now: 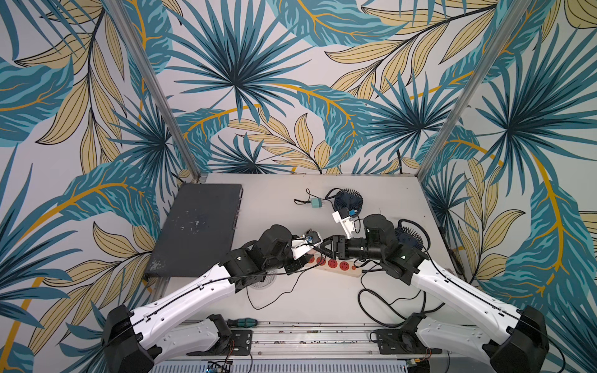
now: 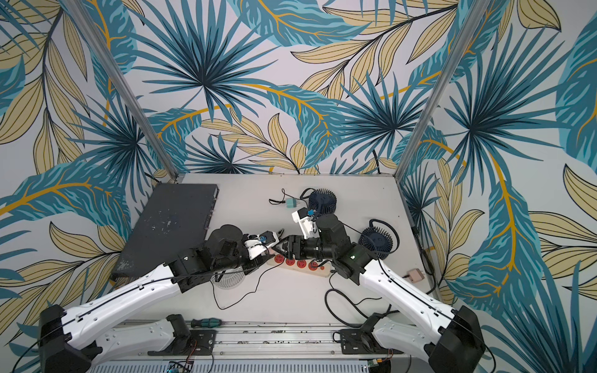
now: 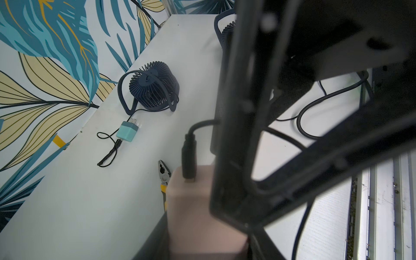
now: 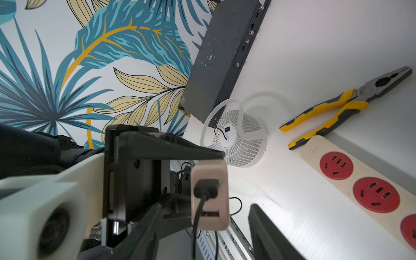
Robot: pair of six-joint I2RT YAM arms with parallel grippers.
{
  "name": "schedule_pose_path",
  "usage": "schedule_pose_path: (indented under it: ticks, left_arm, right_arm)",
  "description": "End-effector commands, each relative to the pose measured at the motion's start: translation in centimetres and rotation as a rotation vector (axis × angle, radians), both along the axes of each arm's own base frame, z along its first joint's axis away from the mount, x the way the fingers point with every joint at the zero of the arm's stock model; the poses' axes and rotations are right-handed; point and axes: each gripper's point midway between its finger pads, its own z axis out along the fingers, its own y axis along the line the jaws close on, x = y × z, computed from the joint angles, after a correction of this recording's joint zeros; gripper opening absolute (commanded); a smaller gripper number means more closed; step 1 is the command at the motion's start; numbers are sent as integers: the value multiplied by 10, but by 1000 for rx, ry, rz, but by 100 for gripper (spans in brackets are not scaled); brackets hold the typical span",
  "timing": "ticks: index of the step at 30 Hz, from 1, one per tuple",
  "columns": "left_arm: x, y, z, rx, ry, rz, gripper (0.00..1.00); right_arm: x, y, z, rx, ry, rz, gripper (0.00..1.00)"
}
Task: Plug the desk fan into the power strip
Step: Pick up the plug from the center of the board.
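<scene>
The left gripper [image 3: 198, 229] pinches a pink USB charger [image 4: 209, 171] with a black cable [image 4: 198, 216] plugged in. The right gripper [image 4: 215, 206] stands wider around it, one finger clearly apart. Just below them the power strip [image 1: 355, 273] lies on the pale grey table [image 1: 323, 300], with the white desk fan [image 4: 234, 139] near and leaf-patterned walls [image 1: 239, 84] beyond.

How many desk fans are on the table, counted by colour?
Dark blue fans: 2, the far one and the one beside the right arm
White fans: 1
Total: 3
</scene>
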Motion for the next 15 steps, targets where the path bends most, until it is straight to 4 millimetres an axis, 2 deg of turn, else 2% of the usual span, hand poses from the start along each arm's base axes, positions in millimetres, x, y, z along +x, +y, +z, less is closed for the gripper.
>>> schedule_pose_path:
  ticks: [1,9,15]
  left_arm:
    - [0,-10,25,-61,-47,-34,38]
    - [-4,-11,25,-63,-38,-54,38]
    - [-9,-12,26,-81,-30,-73,38]
  right_arm:
    - [-3,7,10,12,-32,50,56]
    - [-3,10,2,-7,-33,71,36]
    - [-7,10,-10,-39,-18,96,34]
